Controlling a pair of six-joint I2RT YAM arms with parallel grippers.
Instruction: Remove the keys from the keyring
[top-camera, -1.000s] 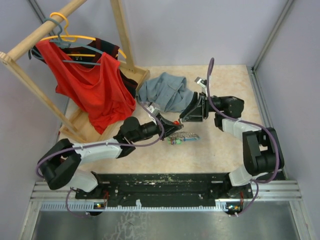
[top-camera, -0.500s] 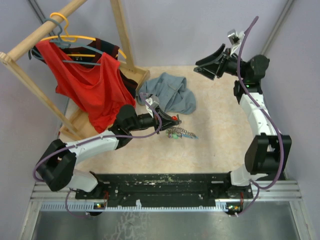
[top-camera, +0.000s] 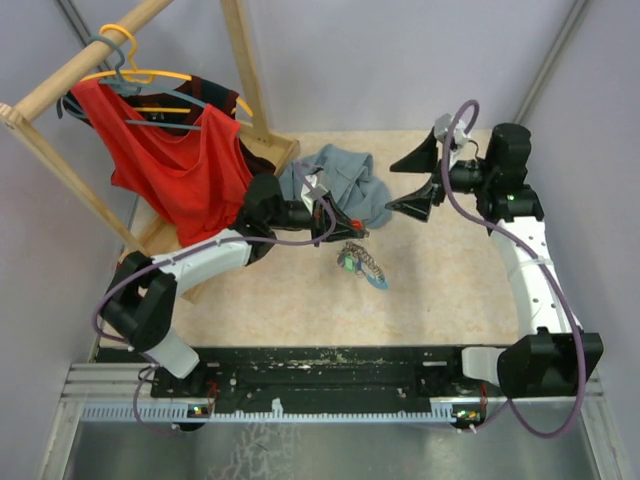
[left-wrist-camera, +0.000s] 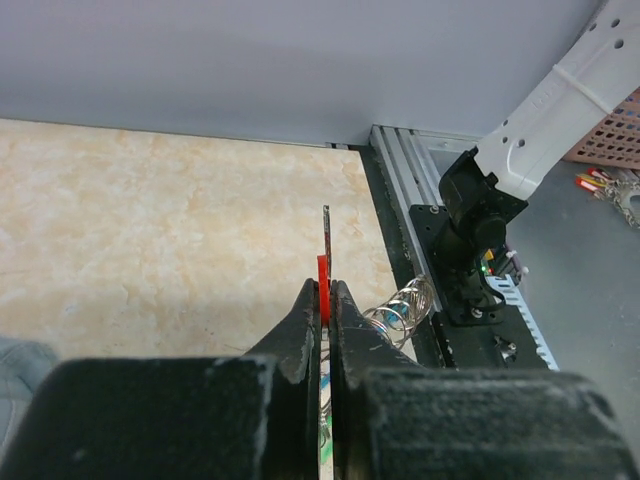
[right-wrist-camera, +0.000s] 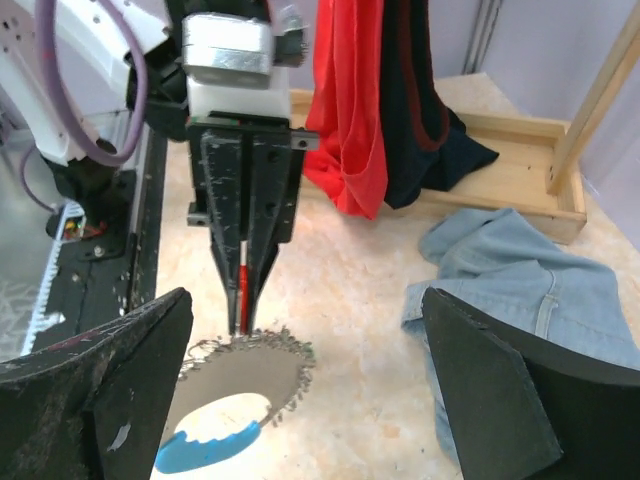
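Observation:
My left gripper (top-camera: 345, 228) is shut on a red-headed key (top-camera: 352, 222); in the left wrist view the red head (left-wrist-camera: 323, 272) sticks out past the fingertips, and the metal blade points away. The keyring (top-camera: 362, 268) trails below and right of it, with its silvery chain (left-wrist-camera: 405, 308) beside the jaws. In the right wrist view the chain (right-wrist-camera: 285, 345) rims a grey loop ending in a light blue part (right-wrist-camera: 205, 447), right under the red key (right-wrist-camera: 243, 285). My right gripper (top-camera: 392, 187) stands wide open and holds nothing, facing the left gripper (right-wrist-camera: 243, 318) from the right.
A grey-blue cloth garment (top-camera: 340, 185) lies crumpled just behind the left gripper. A wooden clothes rack (top-camera: 245, 70) with a red garment (top-camera: 190, 170) and hangers fills the back left, its base tray (right-wrist-camera: 520, 150) on the table. Walls close the back and sides.
My right arm swung up and away from the keys, then came back down facing them, its jaws opening wide. My left gripper drew back with the red key, and the keyring shifted with it.

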